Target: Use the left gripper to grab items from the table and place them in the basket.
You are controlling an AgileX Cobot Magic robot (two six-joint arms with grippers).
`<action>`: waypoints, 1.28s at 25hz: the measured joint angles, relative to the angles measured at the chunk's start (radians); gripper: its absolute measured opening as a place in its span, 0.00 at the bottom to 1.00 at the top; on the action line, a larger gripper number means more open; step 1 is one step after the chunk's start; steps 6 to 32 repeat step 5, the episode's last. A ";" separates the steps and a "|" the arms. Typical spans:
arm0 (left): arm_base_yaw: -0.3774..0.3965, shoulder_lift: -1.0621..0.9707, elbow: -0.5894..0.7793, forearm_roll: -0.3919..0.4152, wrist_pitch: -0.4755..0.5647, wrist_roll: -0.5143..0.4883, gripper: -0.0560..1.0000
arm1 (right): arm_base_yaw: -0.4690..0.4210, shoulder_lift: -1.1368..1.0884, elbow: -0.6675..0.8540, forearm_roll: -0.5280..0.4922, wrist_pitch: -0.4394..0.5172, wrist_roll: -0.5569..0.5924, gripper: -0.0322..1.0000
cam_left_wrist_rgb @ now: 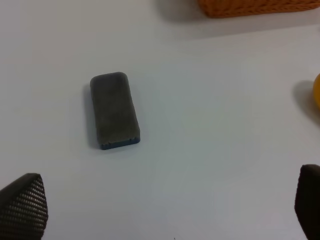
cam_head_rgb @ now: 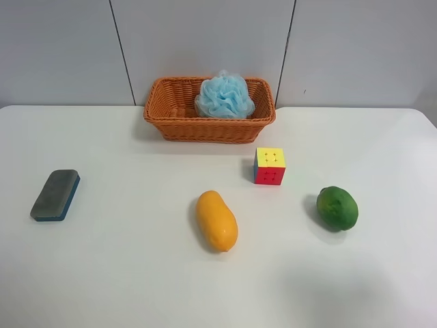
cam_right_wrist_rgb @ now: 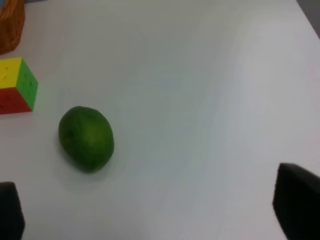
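Observation:
The wicker basket (cam_head_rgb: 171, 113) stands at the back of the white table (cam_head_rgb: 123, 273) with the light-blue bath pouf (cam_head_rgb: 224, 96) in it. The grey-and-blue eraser (cam_head_rgb: 55, 195) lies at the exterior high view's left; the mango (cam_head_rgb: 216, 220), puzzle cube (cam_head_rgb: 269, 166) and green fruit (cam_head_rgb: 336, 208) lie in front of the basket. No arm shows in the exterior high view. My left gripper (cam_left_wrist_rgb: 165, 210) is open and empty, hovering short of the eraser (cam_left_wrist_rgb: 114, 110). My right gripper (cam_right_wrist_rgb: 152, 210) is open and empty near the green fruit (cam_right_wrist_rgb: 86, 138) and the cube (cam_right_wrist_rgb: 17, 85).
A grey panelled wall (cam_head_rgb: 205, 41) rises behind the table. The basket's edge (cam_left_wrist_rgb: 250, 7) and a sliver of mango (cam_left_wrist_rgb: 316, 90) show in the left wrist view. The basket's corner (cam_right_wrist_rgb: 10, 25) shows in the right wrist view.

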 joint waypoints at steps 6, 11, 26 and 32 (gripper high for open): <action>0.000 0.000 0.000 0.000 0.000 0.000 0.99 | 0.000 0.000 0.000 0.000 0.000 0.000 0.99; 0.000 0.000 0.000 0.000 0.000 0.000 0.99 | 0.000 0.000 0.000 0.000 0.000 0.000 0.99; 0.000 0.000 0.000 0.000 0.000 0.000 0.99 | 0.000 0.000 0.000 0.000 0.000 0.000 0.99; 0.000 0.000 0.000 0.000 0.000 0.000 0.99 | 0.000 0.000 0.000 0.000 0.000 0.000 0.99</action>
